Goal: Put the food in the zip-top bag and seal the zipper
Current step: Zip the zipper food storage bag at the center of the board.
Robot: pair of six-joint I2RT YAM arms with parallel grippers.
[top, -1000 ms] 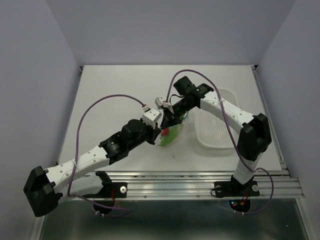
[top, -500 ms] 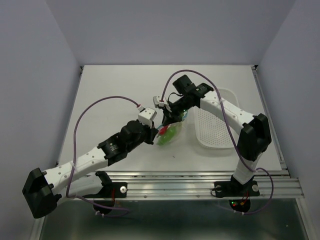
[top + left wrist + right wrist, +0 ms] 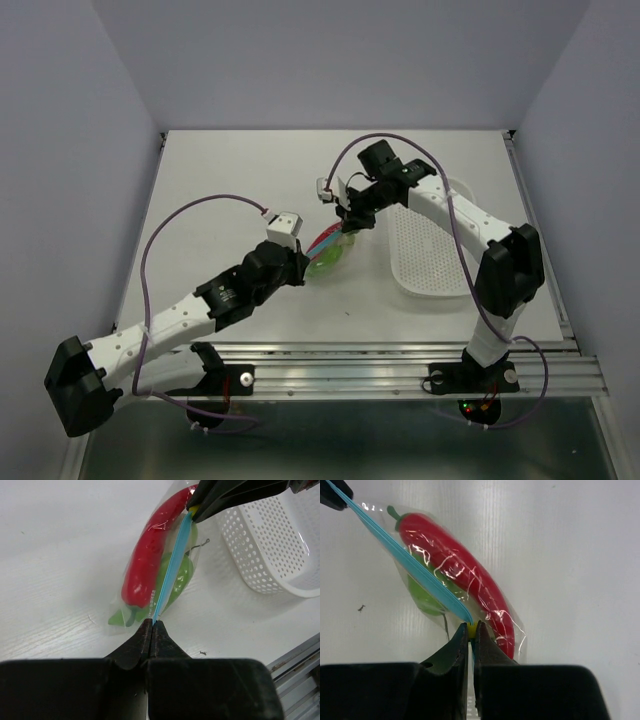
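Mid-frame, the left gripper clamps one end of the zipper and the right gripper its yellow slider, the zip-top bag with its red chili stretched between.

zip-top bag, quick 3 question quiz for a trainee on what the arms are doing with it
1. True or false: the red chili lies inside the zip-top bag.
2. What is the left pincer shut on? A: the chili's stem. B: one end of the zipper. C: nothing.
3. Fill in: the right pincer is shut on the zipper's yellow ____.

Key: 1 true; 2 B; 3 slider.
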